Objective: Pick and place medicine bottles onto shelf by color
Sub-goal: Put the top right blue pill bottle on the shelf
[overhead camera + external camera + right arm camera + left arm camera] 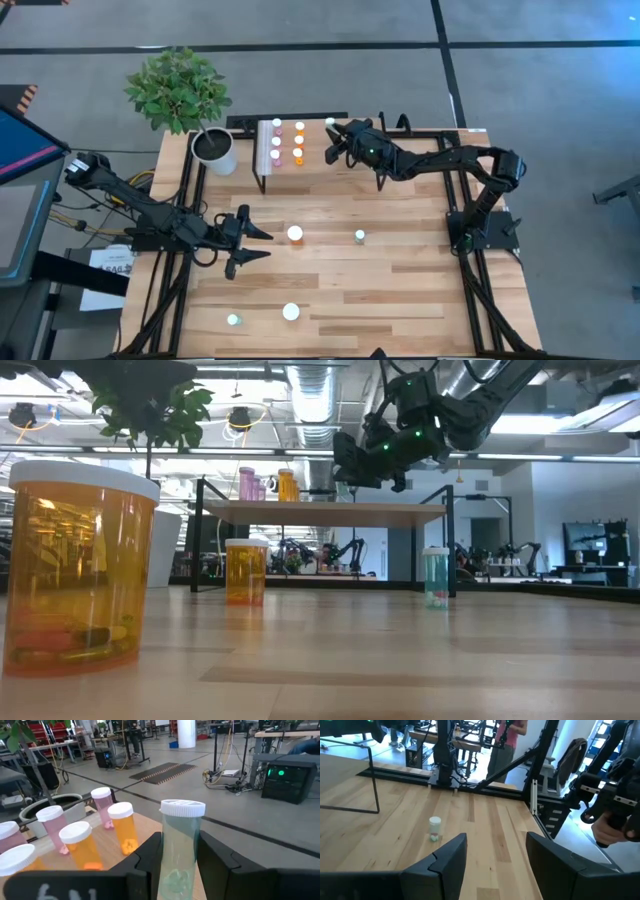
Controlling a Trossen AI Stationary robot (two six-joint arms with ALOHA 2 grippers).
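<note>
Shelf carries pink and orange bottles; right hand clamps teal bottle.

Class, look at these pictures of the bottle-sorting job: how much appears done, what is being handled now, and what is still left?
Done: pink and orange bottles stand in rows on the shelf. In hand: the right gripper, over the shelf, is closed on a teal bottle. Left: two large orange bottles and two small teal bottles remain on the table. The left gripper is open, raised near one large orange bottle.
</note>
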